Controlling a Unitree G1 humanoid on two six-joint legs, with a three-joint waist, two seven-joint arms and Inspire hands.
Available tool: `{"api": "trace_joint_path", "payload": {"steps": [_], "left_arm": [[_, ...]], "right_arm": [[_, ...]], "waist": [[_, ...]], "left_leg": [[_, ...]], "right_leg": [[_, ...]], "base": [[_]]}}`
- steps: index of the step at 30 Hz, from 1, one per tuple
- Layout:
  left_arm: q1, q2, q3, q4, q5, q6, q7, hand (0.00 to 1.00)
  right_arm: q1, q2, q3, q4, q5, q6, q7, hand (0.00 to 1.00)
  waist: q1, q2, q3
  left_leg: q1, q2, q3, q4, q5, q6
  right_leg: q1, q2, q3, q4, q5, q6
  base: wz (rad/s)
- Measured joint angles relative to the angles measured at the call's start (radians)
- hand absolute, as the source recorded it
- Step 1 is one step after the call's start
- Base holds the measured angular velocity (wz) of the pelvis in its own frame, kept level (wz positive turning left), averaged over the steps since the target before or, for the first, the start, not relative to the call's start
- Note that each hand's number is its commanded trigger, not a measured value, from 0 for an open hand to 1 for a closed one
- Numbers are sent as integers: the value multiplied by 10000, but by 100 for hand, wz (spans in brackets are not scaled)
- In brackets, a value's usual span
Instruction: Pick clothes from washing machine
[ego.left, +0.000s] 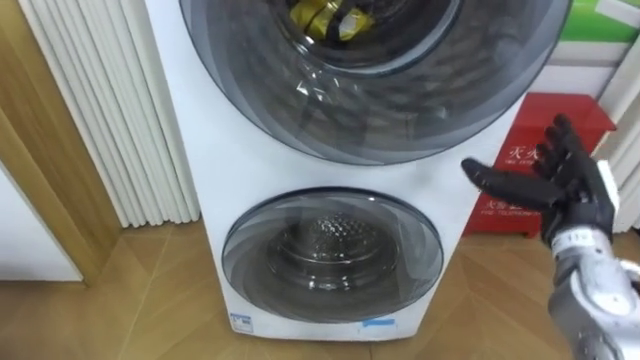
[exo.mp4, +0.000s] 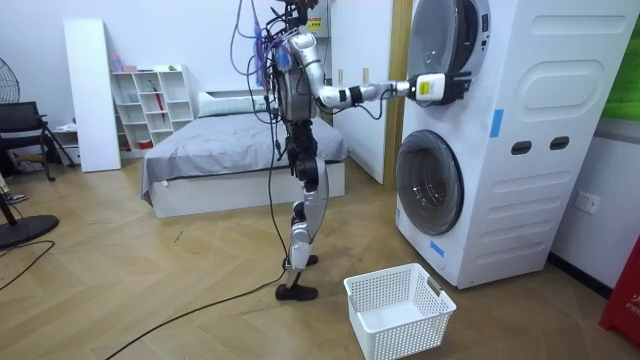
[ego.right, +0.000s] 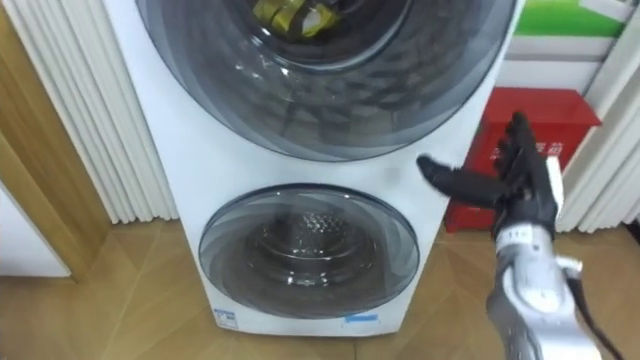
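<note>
A white stacked washing machine (ego.left: 200, 150) stands right in front of me. Its upper round door (ego.left: 400, 110) has tinted glass, and yellow clothes (ego.left: 325, 20) show through it inside the drum. My right hand (ego.left: 568, 185) is open with spread fingers. It hovers beside the right edge of the upper door, thumb pointing toward the machine's front and holding nothing. In the room view I stand upright facing the washing machine (exo.mp4: 520, 140), right arm stretched out so the right hand (exo.mp4: 448, 88) is at the upper door. The lower door (ego.left: 330, 255) is closed over a bare steel drum.
A white laundry basket (exo.mp4: 398, 308) sits on the wooden floor in front of the machine, at my side. A red box (ego.left: 545, 125) stands right of the machine, white ribbed panels (ego.left: 110, 100) to its left. A bed (exo.mp4: 230, 150) is behind me.
</note>
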Motion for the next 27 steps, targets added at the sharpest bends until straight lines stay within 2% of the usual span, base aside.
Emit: {"api": "trace_joint_path", "payload": {"steps": [4,5,7,9,11,19,21,24,26,27], "left_arm": [[3,92,55,-5,45,6,0,0],[3,101,52,-5,46,6,0,0],[7,101,41,3,48,5,-1,0],[8,101,49,8,50,14,-4,0],[-18,108,57,4,53,47,-7,0],[-42,143,47,-100,58,173,-12,0],[-48,146,58,-104,87,215,-13,0],[-36,163,74,-105,371,325,-17,0],[-45,182,74,-146,380,358,-17,0],[-49,205,74,-187,421,355,-17,0]], "right_arm": [[-330,-253,0,-591,12,-2,-143,0],[-346,-264,0,-630,11,-7,-166,0],[-358,-258,-67,-604,26,24,-345,0],[-423,-285,-102,-637,18,17,-303,0],[-596,-286,-102,-636,19,17,-298,0],[-932,-466,-134,-637,83,22,-169,0],[-1123,-466,-202,-636,183,139,-175,0],[-1481,-469,-324,-636,198,464,-206,0],[-1595,-510,-323,-646,221,467,-218,0],[-1615,-519,-315,-656,212,467,-216,0]], "waist": [[263,-162,-107],[284,-173,-108],[314,-202,-66],[414,-256,-43],[427,-284,46],[421,-308,37],[420,-325,25],[423,-359,-2],[464,-365,-6],[487,-359,-9]], "left_leg": [[57,-4,-194,-39,1,1],[103,2,-264,-79,6,-1],[259,26,-465,-172,56,-3],[216,4,-404,-228,55,-4],[166,1,-365,-250,56,-6],[-108,-11,-382,-230,60,-12],[-172,-13,-452,-247,75,-36],[-163,-9,-727,-250,80,-44],[-153,6,-896,-250,80,-44],[-136,38,-1150,-259,98,-70]], "right_leg": [[51,14,-76,46,0,0],[53,21,-98,113,0,0],[45,28,-186,342,-3,3],[57,18,-208,214,-1,3],[18,16,-221,136,-1,3],[-180,28,-240,-11,-1,3],[-226,35,-269,-4,-1,3],[-311,57,-295,32,-1,3],[-351,72,-403,100,-1,3],[-412,86,-548,352,-2,2]], "base": [[6],[19],[15],[-10],[-12],[-2],[0],[-3],[-9],[-16]]}}
